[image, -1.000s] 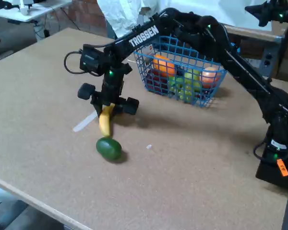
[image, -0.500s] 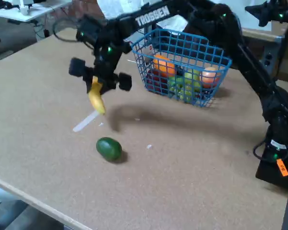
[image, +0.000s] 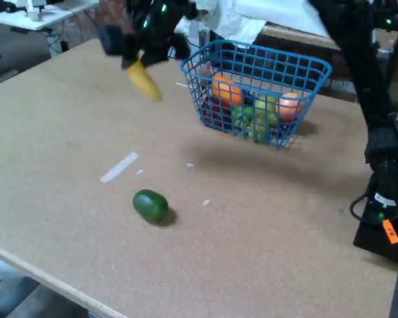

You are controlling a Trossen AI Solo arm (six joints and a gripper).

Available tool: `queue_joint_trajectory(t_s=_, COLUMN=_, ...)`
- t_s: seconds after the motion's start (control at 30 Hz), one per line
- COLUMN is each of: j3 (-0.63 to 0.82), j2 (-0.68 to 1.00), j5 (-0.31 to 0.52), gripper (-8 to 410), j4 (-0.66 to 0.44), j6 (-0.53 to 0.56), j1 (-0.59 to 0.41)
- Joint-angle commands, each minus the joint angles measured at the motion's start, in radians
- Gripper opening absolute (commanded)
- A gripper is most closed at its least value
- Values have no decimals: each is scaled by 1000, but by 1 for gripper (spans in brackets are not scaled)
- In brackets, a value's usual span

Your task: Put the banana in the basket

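Now the claw [image: 138,54], clamped on the upper end of the banana [image: 144,82], holds it tilted in the air above the worktop's [image: 265,218] far left part, just beside the basket's [image: 205,56] left rim. To do this carry well, I judge it should clear the rim, travel over the middle of the basket and only then release. The basket, near the far edge, already holds an orange fruit [image: 225,89], a pinkish one [image: 290,105], green pieces and something dark red. A green oval fruit [image: 150,205] lies near the middle of the worktop.
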Motion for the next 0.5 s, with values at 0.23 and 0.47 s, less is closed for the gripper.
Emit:
queue_joint_trajectory(t_s=0.23, j3=0, j2=-284, j5=402, gripper=6, j4=-217, j6=-7, j1=-33)
queue_joint_trajectory(t_s=0.47, j3=0, j2=-327, j5=371, gripper=6, j4=-349, j6=58, j1=-167)
